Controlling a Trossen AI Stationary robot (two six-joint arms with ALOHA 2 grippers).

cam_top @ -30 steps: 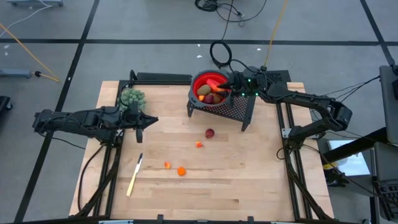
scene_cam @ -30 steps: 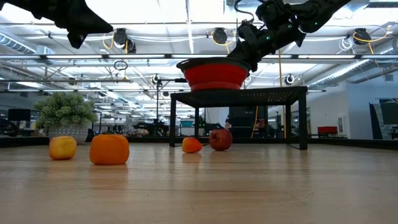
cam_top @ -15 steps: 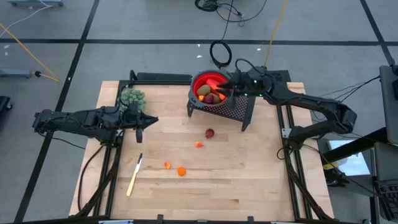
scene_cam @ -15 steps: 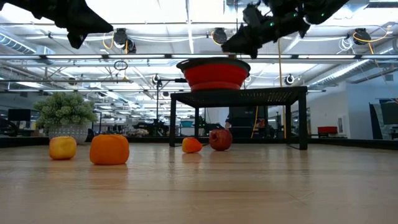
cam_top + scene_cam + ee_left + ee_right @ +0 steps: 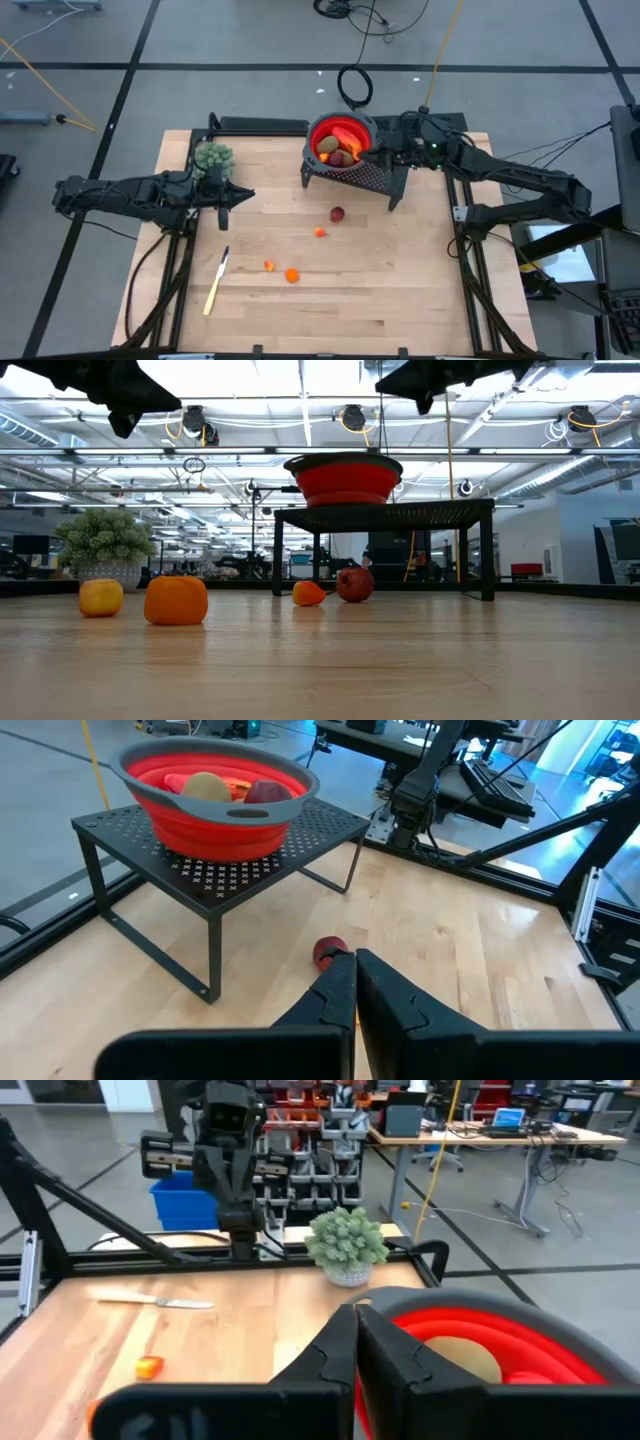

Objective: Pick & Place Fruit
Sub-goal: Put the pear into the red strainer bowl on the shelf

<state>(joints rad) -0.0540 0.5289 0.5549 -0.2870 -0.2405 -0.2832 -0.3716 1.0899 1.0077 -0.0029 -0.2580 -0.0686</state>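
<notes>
A red bowl (image 5: 340, 140) stands on a black mesh stand (image 5: 375, 178) at the table's far side. In it lie an elongated red-orange piece (image 5: 346, 133), a brownish-green oval (image 5: 328, 145) and a dark red ball (image 5: 339, 157). On the wood rest another dark red ball (image 5: 338, 214) and three orange bits (image 5: 320, 232) (image 5: 269, 265) (image 5: 291, 275). My right gripper (image 5: 386, 155) hovers shut and empty beside the bowl's right rim, high above it in the low view (image 5: 430, 382). My left gripper (image 5: 226, 208) waits shut above the table's left part.
A potted green clump (image 5: 213, 157) stands at the far left corner. A yellow-handled knife (image 5: 216, 282) lies near the left front. The stand's legs (image 5: 487, 555) rise from the wood near the red ball (image 5: 353, 584). Bare wood stretches across the near half and right front.
My right gripper has risen from the bowl's rim and drawn back toward the table's right edge, ending beside and above the bowl. The fruit in the bowl and on the table stays put.
</notes>
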